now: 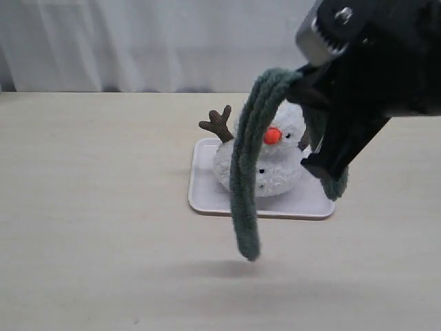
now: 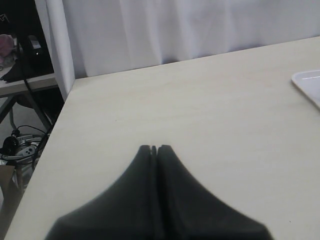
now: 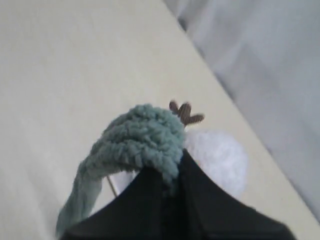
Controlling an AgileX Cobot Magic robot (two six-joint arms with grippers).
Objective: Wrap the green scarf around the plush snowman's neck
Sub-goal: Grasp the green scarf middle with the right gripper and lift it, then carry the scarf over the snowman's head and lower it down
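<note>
While the left claw (image 2: 154, 149) sits closed, the right claw (image 3: 172, 171) clamps the fuzzy ribbed green scarf (image 1: 245, 172).

Your black right gripper (image 1: 310, 86) pinches the long sage-green fuzzy ribbed scarf (image 1: 244, 172) up off the beige table (image 1: 89, 207). Its longer end dangles in front of the fluffy white plush snowman (image 1: 284, 165), which sits on a pale rectangular tray (image 1: 207, 196).
</note>
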